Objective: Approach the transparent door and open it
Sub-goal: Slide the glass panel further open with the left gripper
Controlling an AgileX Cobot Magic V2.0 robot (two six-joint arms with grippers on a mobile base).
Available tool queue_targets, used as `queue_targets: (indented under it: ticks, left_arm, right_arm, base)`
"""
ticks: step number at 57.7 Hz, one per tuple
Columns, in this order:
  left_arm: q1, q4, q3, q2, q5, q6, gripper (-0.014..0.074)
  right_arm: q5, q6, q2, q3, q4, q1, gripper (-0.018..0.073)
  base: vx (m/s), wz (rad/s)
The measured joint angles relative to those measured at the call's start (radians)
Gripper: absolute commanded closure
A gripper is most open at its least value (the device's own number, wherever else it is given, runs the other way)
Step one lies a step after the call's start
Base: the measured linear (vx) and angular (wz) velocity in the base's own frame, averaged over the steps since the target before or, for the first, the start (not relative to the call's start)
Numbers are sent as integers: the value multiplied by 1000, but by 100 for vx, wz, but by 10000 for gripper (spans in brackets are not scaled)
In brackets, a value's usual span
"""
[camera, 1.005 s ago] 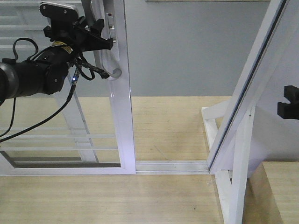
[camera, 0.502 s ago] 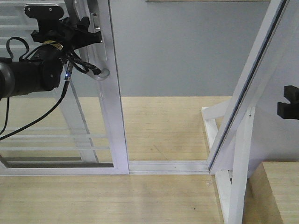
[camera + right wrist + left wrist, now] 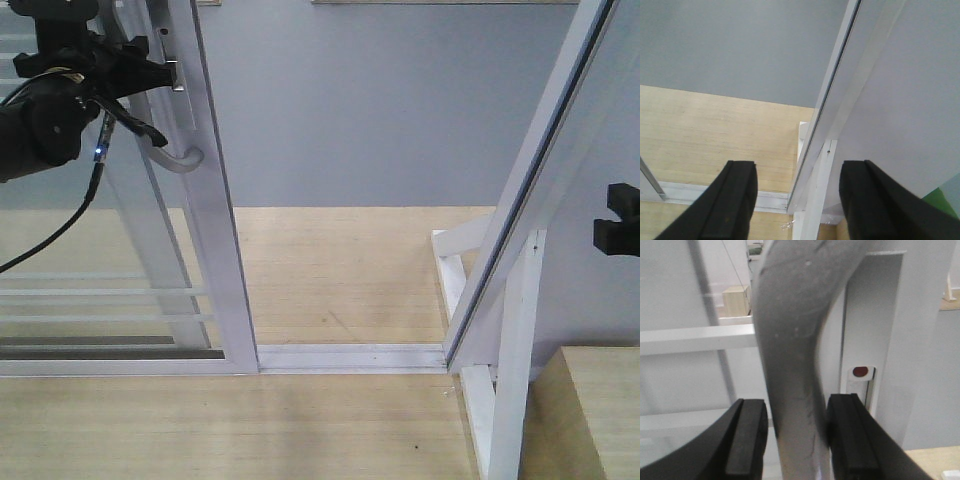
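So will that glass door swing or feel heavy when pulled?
The transparent door likely slides sideways: its frame sits in a floor track. Probably stiff and heavy, being framed glass. Its smooth curved handle might slip in the left hand.

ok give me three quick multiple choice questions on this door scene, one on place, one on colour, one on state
1. Where is the left pincer?
A) on the floor track
B) around the transparent door's pull handle
C) resting on the wooden floor

2. What colour is the pull handle?
A) grey
B) red
C) black

3. What state is the right pincer in?
A) shut on the handle
B) shut on a white bar
C) open and empty

Answers:
1 B, its fingers flank the curved handle in the left wrist view.
2 A, it shows grey in both views.
3 C, it is spread wide with nothing held between.
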Motion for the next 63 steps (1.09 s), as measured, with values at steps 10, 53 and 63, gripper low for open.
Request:
queue_targets:
  ticks: [10,53,63]
  left_arm:
    - [27,-4,0,-16,41,1,198]
    - [145,-4,0,-70,193,113,198]
    - [174,-2,0,-92,245,143,198]
  right_arm:
    - [0,0,0,0,0,0,122]
    - [0,0,0,0,0,-1,122]
    - [0,0,0,0,0,-1,122]
  base:
    - [0,0]
    - [0,0]
    - [0,0]
